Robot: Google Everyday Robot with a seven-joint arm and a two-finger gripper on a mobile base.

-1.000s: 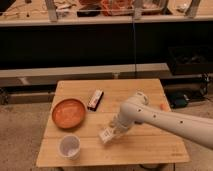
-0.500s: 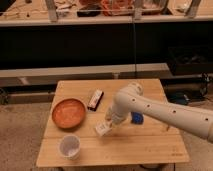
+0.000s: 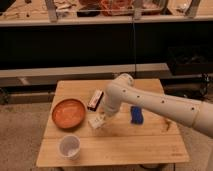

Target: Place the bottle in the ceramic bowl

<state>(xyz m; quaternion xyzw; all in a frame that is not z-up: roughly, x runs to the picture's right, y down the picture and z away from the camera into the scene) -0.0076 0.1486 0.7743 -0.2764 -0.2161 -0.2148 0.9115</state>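
- The bottle (image 3: 96,122), in the camera view, is held by the tool (image 3: 101,119), which is clamped shut on it.
- It has been carried left across the table (image 3: 150,145) and now hangs just beside the ceramic bowl (image 3: 67,113).
- The grasp is judged done; crossing the rim and releasing remain.

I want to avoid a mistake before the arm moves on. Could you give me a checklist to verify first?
1. Fingers of the gripper shut on the bottle: ok.
2. Bottle lifted off the table: cannot tell.
3. Ceramic bowl empty: ok.
4. Bottle above the bowl: not ok, it is beside the bowl.
5. White cup outside the way to the bowl: ok.
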